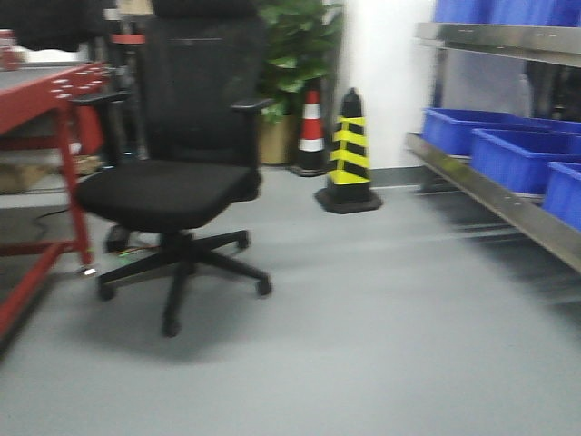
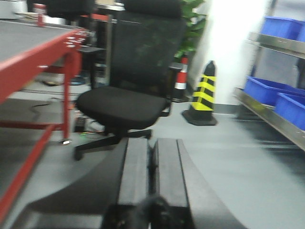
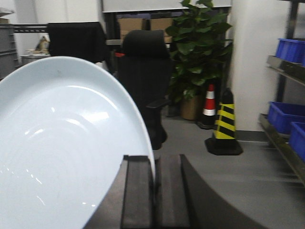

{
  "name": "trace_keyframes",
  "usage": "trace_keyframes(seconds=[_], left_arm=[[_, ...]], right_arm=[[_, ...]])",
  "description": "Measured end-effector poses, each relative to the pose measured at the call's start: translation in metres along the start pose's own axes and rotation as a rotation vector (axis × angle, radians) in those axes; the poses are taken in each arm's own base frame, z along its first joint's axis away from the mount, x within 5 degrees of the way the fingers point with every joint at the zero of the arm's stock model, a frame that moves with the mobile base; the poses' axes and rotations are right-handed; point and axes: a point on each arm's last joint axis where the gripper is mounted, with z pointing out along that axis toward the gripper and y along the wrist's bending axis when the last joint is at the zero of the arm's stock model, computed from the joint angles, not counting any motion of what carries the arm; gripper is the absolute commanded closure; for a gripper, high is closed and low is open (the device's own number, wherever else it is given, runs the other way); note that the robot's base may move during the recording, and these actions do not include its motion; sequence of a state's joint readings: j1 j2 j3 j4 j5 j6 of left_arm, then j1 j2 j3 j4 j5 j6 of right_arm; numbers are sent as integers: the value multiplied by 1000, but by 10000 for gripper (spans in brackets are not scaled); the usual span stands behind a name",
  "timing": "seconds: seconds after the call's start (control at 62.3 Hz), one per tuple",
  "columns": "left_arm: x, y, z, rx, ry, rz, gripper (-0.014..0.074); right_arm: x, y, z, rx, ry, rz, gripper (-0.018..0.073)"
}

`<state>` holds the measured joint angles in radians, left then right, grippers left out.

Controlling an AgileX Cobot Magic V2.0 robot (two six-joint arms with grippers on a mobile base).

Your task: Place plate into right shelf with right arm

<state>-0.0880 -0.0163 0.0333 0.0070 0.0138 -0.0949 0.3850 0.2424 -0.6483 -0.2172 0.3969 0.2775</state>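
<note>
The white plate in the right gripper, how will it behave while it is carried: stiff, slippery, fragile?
The plate looks rigid, probably ceramic, so it should not flex. Its glossy surface suggests it is slippery, and the right gripper pinches only the rim, so it may pivot or slip. Likely fragile if dropped on the hard floor.

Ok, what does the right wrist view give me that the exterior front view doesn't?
Only the right wrist view shows the white plate, its rim clamped in the right gripper. Only the front view shows the red workbench and the chair's wheeled base. Both show the black office chair, the yellow-and-black cone, the potted plant and the right shelf with its blue bins.
</note>
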Motion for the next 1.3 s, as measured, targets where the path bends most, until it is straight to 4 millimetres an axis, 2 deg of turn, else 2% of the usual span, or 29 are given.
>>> trace_keyframes(seconds=[1.301], left_arm=[[0, 0, 0, 0, 0, 0, 643]], right_arm=[[0, 0, 0, 0, 0, 0, 531]])
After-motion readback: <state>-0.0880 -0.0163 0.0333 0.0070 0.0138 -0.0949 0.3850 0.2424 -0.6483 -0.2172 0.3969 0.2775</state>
